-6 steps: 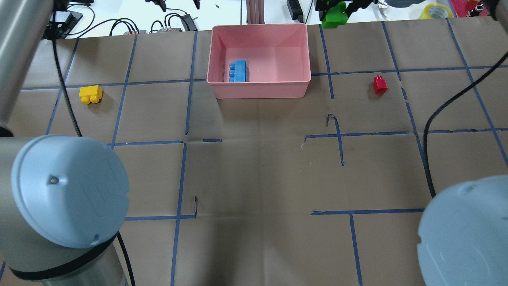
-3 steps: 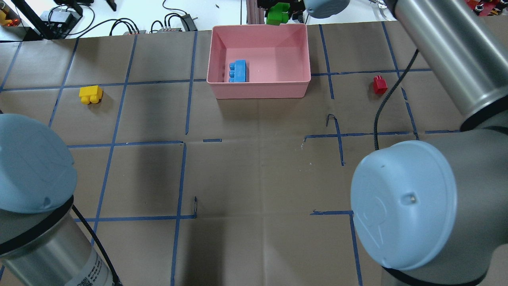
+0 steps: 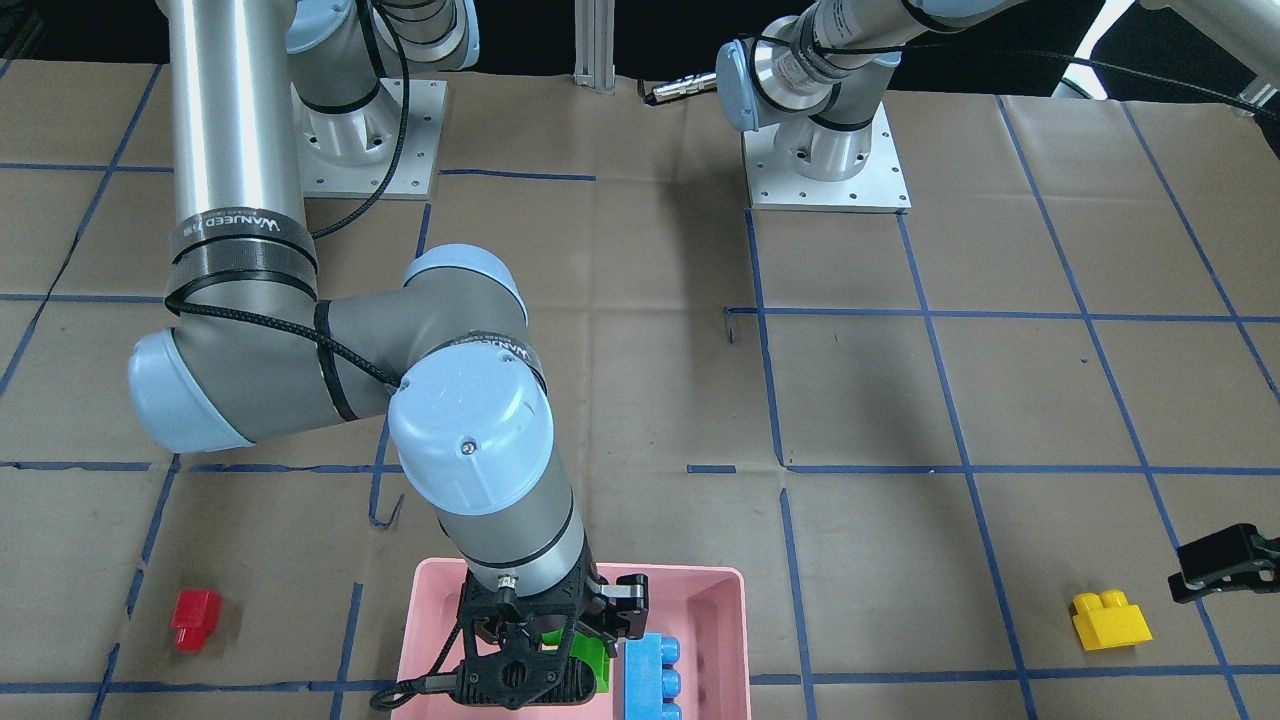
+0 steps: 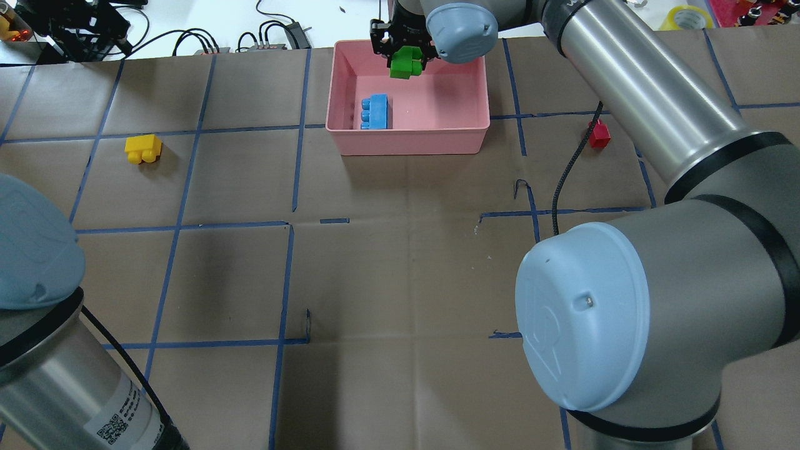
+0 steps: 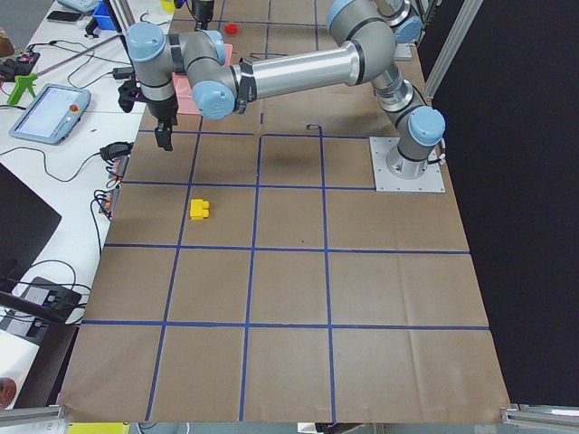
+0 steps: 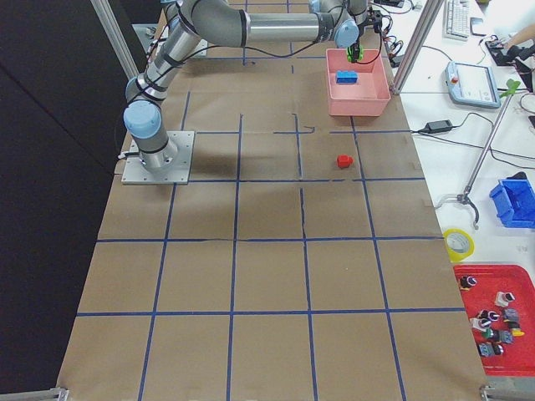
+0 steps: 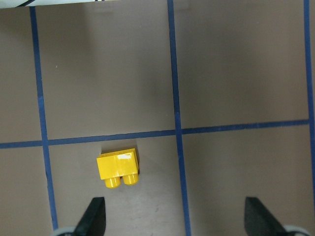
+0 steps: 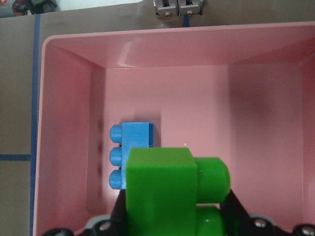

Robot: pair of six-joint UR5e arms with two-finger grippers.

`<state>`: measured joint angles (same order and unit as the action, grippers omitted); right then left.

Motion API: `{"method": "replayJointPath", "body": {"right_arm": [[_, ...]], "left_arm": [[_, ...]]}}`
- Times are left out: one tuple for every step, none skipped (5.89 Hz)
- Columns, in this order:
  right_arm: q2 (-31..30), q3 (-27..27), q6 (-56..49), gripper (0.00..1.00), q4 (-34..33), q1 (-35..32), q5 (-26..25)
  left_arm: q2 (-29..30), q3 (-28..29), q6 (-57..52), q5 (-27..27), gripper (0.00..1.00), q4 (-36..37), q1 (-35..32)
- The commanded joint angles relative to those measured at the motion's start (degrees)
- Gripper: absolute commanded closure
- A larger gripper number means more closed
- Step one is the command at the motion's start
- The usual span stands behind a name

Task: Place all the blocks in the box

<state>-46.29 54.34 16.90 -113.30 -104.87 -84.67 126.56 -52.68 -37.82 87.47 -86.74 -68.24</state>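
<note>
Green block [image 4: 405, 62] has just swung in over the box [image 4: 406, 140], clamped in my right end effector [image 8: 177, 211], above the blue block [image 4: 377, 111] inside. Drop looks next. Left end effector [image 7: 177, 219] spread wide over yellow block [image 7: 118, 167]; red block [image 4: 599, 133] waits on bench [image 4: 400, 281].

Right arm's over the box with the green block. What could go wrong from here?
1. In the wrist view the green block, held by the right hand, overlaps the blue block. Dropped here, it may land on the blue one and bounce or tip toward the box wall.
2. The yellow block sits off-centre, close to one finger of the open left hand. A straight descent may knock it.
</note>
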Motion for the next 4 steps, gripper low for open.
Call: {"method": "replayJointPath", "body": {"right_arm": [[0.68, -0.46, -0.29, 0.01, 0.09, 0.11, 0.20], [0.07, -0.38, -0.12, 0.01, 0.36, 0.37, 0.38], [-0.28, -0.38, -0.38, 0.01, 0.36, 0.54, 0.21], [-1.25, -0.12, -1.25, 0.01, 0.53, 1.24, -0.32]], "left_arm": [[0.18, -1.37, -26.91, -0.10, 0.00, 0.26, 2.05], [0.18, -1.46, -40.79, 0.33, 0.00, 0.09, 3.45], [0.27, -2.07, -53.02, 0.25, 0.00, 0.08, 5.38], [0.27, -2.95, -59.93, 0.24, 0.00, 0.08, 7.31]]}}
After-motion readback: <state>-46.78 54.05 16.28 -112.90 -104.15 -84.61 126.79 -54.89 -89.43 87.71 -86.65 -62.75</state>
